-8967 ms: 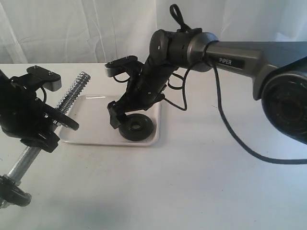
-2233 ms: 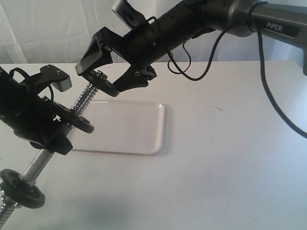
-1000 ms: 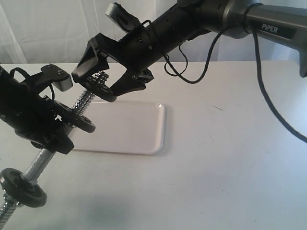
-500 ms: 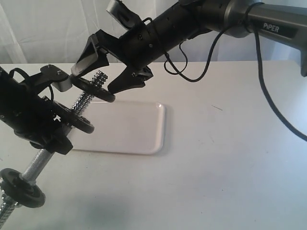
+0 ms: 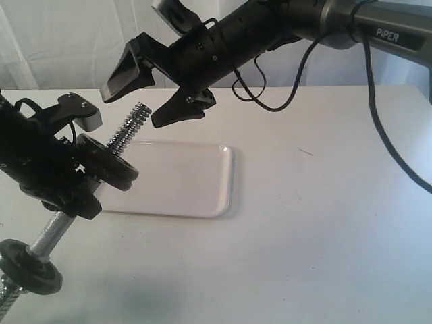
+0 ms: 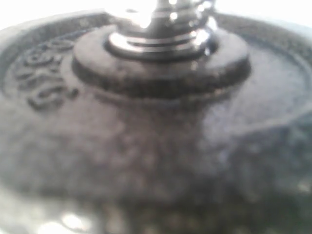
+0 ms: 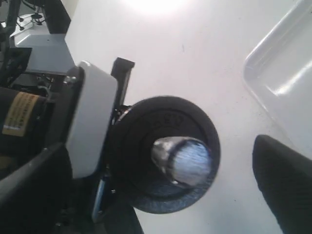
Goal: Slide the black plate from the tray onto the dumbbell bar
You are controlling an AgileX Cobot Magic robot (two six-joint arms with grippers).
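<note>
The black plate (image 5: pixel 113 163) sits threaded on the dumbbell bar (image 5: pixel 128 129), lying against another black disc just below it. The bar slants from its threaded tip down to a third disc (image 5: pixel 30 266). My left gripper (image 5: pixel 62 190) is shut on the bar under the discs. My right gripper (image 5: pixel 147 93) hangs open just above the bar's tip, touching nothing. In the right wrist view the bar end (image 7: pixel 183 160) pokes through the plate (image 7: pixel 146 131), with one finger (image 7: pixel 287 185) off to the side. The plate (image 6: pixel 146 146) fills the left wrist view and hides that gripper's fingers.
The white tray (image 5: pixel 179 179) lies on the white table with nothing in it; its corner (image 7: pixel 285 73) shows in the right wrist view. The left arm's grey camera housing (image 5: pixel 84 116) stands beside the bar. A black cable (image 5: pixel 378 135) trails from the right arm.
My right gripper has opened and let go of the black plate, then risen slightly. The plate has slid down the bar onto the disc below.
</note>
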